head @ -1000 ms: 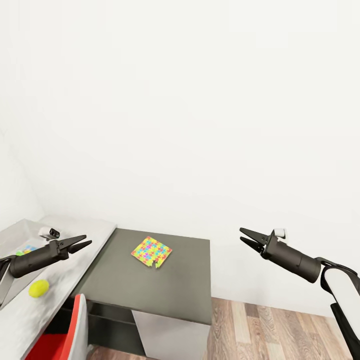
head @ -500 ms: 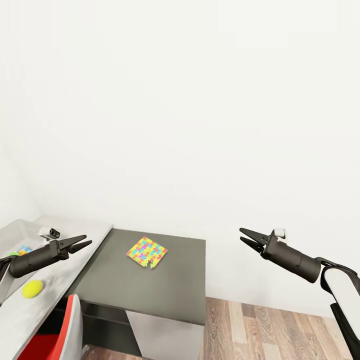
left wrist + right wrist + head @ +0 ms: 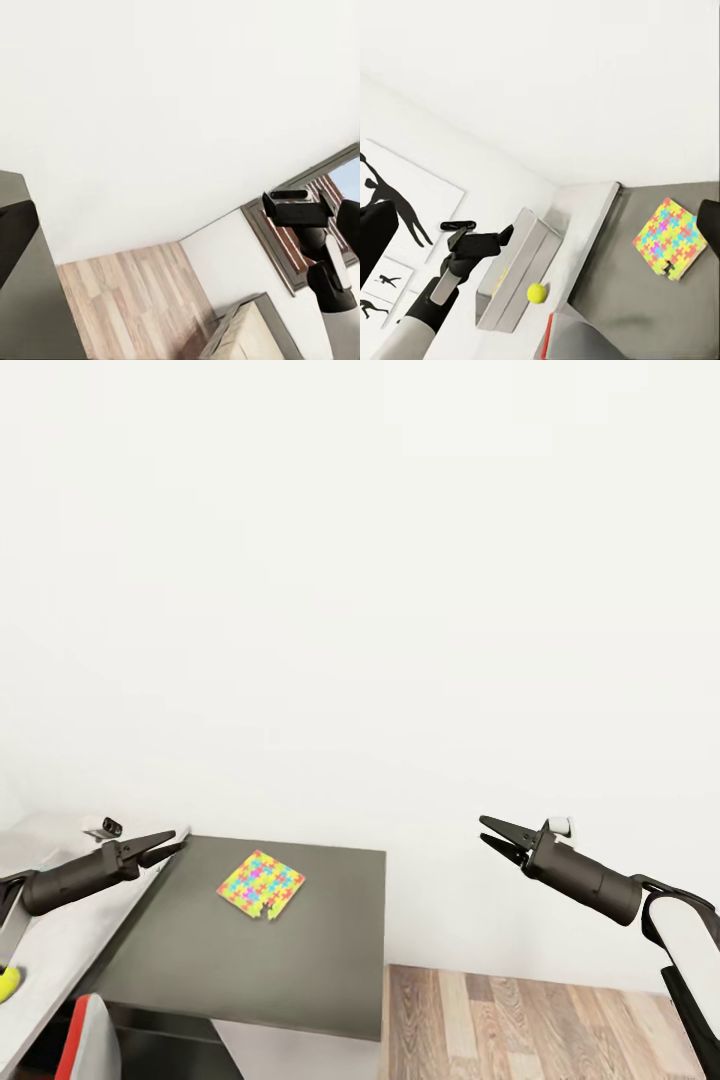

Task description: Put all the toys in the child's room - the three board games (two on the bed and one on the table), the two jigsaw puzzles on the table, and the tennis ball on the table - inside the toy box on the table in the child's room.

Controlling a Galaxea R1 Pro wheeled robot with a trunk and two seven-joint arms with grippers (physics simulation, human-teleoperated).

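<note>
- Jigsaw puzzle (image 3: 261,883): one multicoloured sheet, lying flat on the dark grey cabinet top (image 3: 300,960), towards its rear left part; nothing touches it. Also seen from the right wrist (image 3: 670,238).
- Tennis ball (image 3: 5,985): yellow-green, on the pale desk top (image 3: 60,950) at the head view's left edge, partly cut off. In the right wrist view it lies on the desk (image 3: 536,292), just beside the toy box (image 3: 514,270).
- Toy box: light grey tray on the desk, left of the cabinet; a colourful flat item shows inside it, too small to identify.
- Left gripper (image 3: 168,847): held in the air above the join of desk and cabinet, fingers wide open, empty.
- Right gripper (image 3: 494,834): held in the air right of the cabinet, well apart from the puzzle, fingers spread, empty.
- Chair (image 3: 85,1040): red and white, at the desk's near edge.
- Surroundings: white wall, wood-plank floor (image 3: 530,1025); framed silhouette pictures (image 3: 394,217) on the wall; dark-framed window (image 3: 304,225) and bed corner (image 3: 247,330) in the left wrist view.
</note>
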